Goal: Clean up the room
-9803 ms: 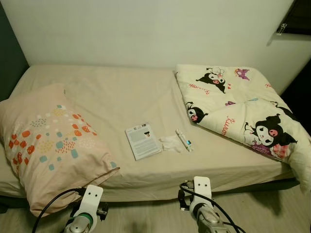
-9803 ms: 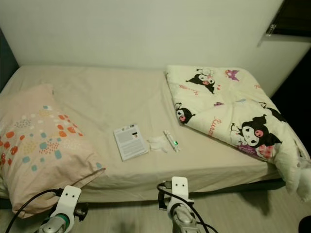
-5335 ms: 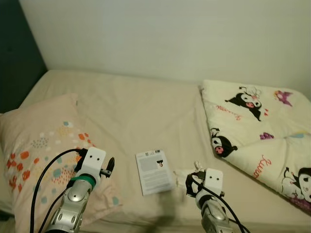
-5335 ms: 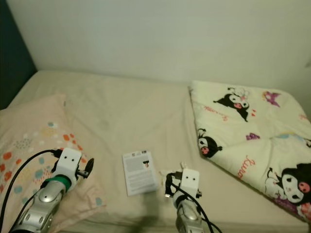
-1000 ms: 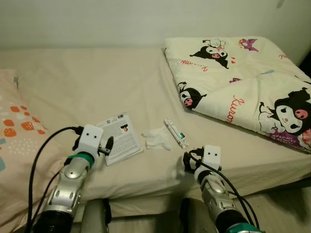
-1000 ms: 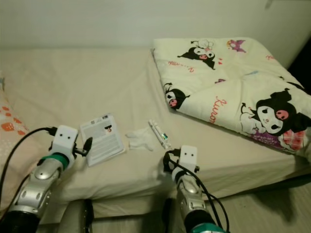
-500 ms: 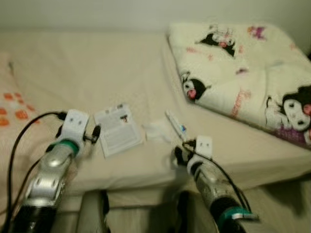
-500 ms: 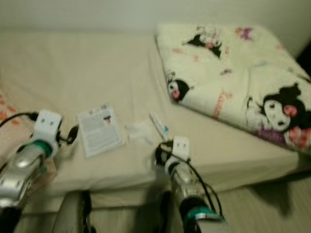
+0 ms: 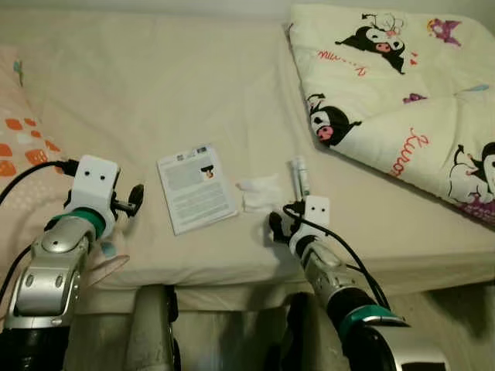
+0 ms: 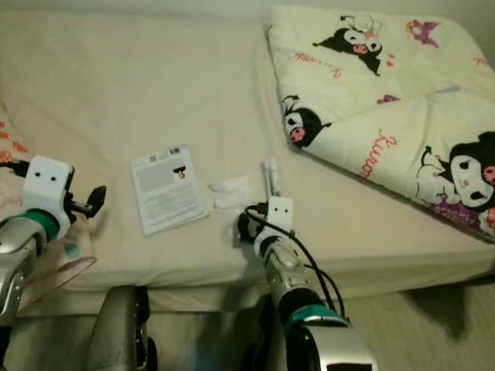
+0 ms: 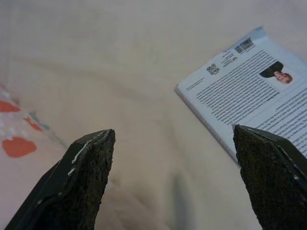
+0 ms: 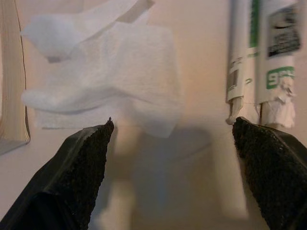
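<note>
Right gripper (image 12: 170, 139): jaws wide, holding nothing, just near of crumpled tissue (image 9: 259, 192) and tube (image 9: 298, 175), possibly ointment. Left gripper (image 11: 175, 158): jaws wide, empty, left of booklet (image 9: 196, 187). Bed (image 9: 170, 85) beige; pillow (image 9: 19, 147) left, quilt (image 9: 402, 93) far right.

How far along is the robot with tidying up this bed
Early on. The quilt lies folded on the bed, but nothing is picked up yet. The right gripper is open, aimed between the crumpled tissue and the wrapper; the left gripper is open beside the booklet. All three items remain on the sheet, and the pillow sits at the edge.
</note>
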